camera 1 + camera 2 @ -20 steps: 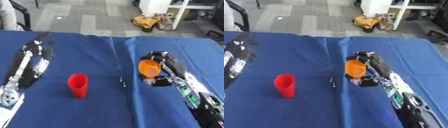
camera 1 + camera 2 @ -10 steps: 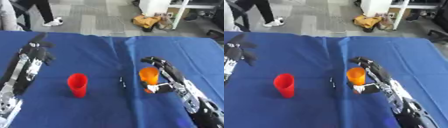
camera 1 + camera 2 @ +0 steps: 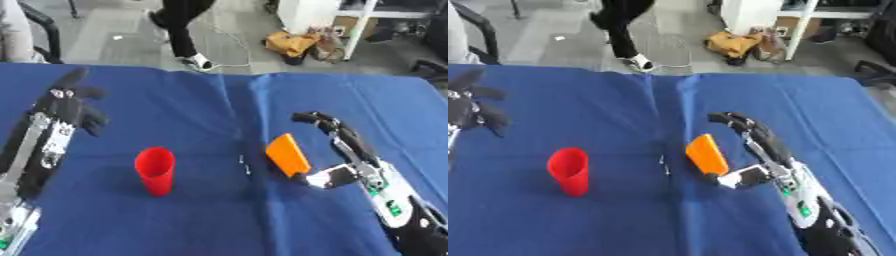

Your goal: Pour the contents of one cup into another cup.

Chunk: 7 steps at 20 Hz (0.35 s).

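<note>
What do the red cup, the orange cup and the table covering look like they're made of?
Red cup: probably plastic, a smooth, evenly coloured matte wall. Orange cup, tilted beside the right hand: likely the same plastic, uniform colour, no visible gloss. Blue cloth: seems fabric, dull, with a crease running down its middle.

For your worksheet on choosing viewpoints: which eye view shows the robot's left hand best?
The left eye view: the whole left hand shows there on the blue cloth, fingers spread open, with its forearm behind. In the right eye view the same hand sits at the left edge, partly cut off, with no forearm visible.
</note>
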Available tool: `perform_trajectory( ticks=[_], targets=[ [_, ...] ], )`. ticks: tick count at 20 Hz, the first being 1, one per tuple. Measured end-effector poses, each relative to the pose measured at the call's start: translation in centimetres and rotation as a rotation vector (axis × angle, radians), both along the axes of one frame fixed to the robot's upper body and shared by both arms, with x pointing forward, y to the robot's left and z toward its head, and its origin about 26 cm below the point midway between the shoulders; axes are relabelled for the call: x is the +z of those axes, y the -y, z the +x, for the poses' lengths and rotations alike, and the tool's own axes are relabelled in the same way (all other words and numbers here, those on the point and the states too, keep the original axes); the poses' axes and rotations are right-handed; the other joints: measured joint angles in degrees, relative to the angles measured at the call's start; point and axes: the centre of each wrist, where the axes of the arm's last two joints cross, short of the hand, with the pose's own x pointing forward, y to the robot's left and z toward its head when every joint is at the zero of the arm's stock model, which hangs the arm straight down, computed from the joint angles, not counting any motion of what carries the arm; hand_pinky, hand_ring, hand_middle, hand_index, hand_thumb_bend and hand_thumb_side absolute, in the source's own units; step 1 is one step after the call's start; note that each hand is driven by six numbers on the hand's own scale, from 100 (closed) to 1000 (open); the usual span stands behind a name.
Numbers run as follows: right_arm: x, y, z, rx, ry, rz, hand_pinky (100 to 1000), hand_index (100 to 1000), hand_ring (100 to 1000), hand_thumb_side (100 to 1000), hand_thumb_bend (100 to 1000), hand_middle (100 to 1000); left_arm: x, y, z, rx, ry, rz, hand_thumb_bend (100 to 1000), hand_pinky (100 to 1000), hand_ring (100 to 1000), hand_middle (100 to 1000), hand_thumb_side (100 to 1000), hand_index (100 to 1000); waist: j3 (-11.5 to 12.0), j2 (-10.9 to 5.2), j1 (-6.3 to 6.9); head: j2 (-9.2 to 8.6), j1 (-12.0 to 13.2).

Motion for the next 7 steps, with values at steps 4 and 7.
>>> perform_trajectory(
  ticks=[4,7],
  targets=[
    [1.4,0.7,-0.6,-0.048,0.031,0.084,744,928,772,678,684,738,-0.1,-0.1,-0.4,-0.007,-0.009,-0.004,219,455,548,682,1000,975,-0.1,-0.01,0.00,0.20,0.2],
    [2.1,1.0,-1.1,-0.082,0.042,0.154,725,924,755,663,678,728,-0.3,-0.2,-0.7,-0.010,-0.019,-0.001,237,460,551,683,1000,976,-0.2,-0.03,-0.02,0.39,0.4]
  ],
)
